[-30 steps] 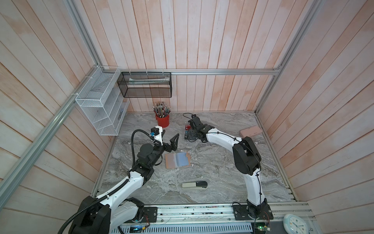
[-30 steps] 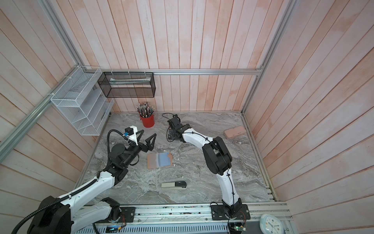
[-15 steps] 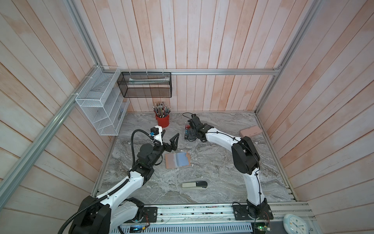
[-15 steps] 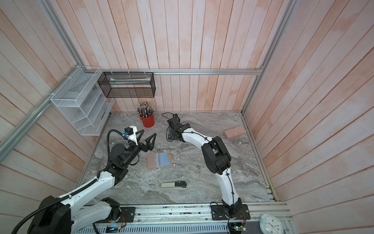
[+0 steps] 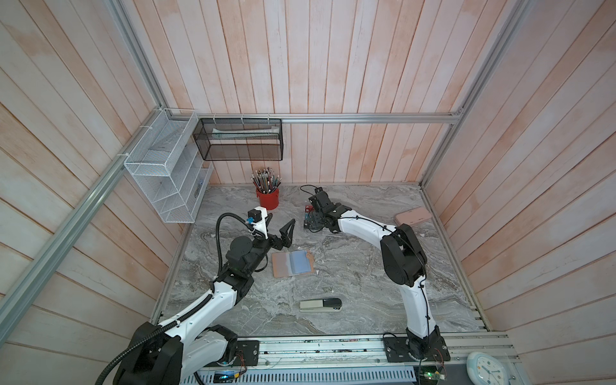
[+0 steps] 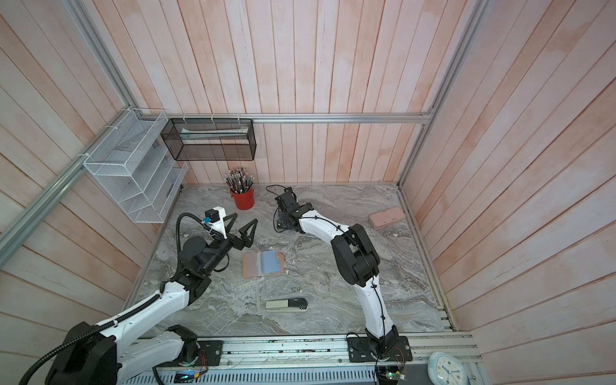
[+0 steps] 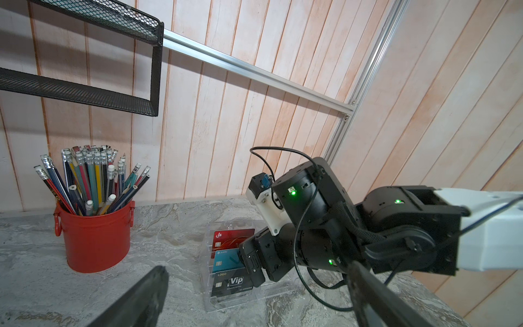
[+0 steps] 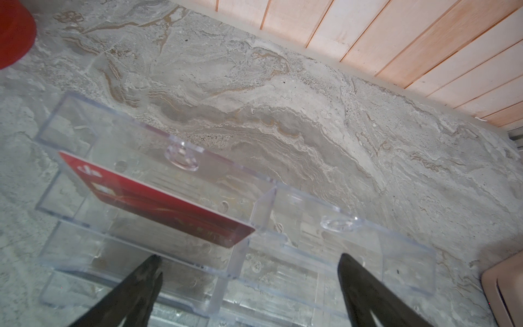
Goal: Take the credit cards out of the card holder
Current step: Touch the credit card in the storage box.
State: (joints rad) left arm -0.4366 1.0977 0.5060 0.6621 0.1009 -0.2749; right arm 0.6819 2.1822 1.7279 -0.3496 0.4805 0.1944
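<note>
Black card (image 7: 229, 283) visible from left wrist, not right.

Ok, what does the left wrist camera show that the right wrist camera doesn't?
Only the left wrist view: the teal card and black card standing in the rack, the pencils, and the right arm's wrist over the rack. Only the right wrist view: the tips of the right gripper's open fingers, and a corner of the pink case. Both: the clear rack, the red card and the red cup.
</note>
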